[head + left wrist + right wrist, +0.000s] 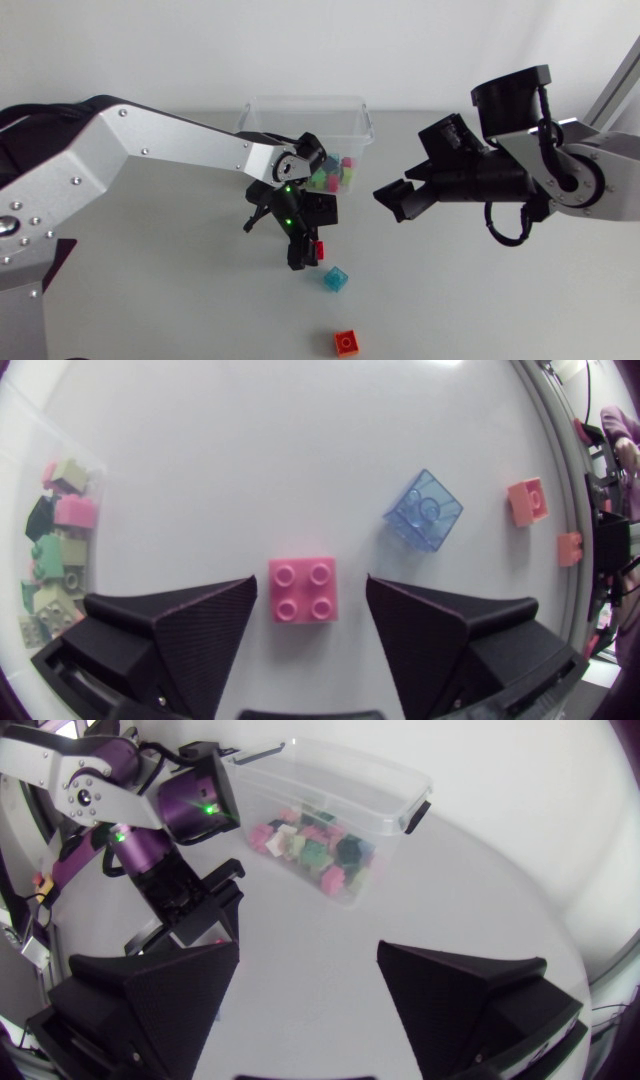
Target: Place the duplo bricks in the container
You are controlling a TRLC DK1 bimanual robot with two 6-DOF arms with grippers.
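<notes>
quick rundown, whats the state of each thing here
left pincer: open, straddling the pink brick without touching it
right pincer: open, empty
pink brick: on the table, studs up, ungripped
translucent blue brick: loose on the table
red brick: loose on the table, underside up
container: lidless, holding several bricks

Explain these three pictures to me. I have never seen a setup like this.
Two robot arms work at a white table. One picture looks down from above; the other two come from a camera on each arm's wrist. The black wedges are the fingers. The left fingers stand open on either side of a pink brick, not touching it. The right fingers hang open, holding nothing. A blue brick and an orange brick lie loose nearby. The clear container already holds several bricks.
</notes>
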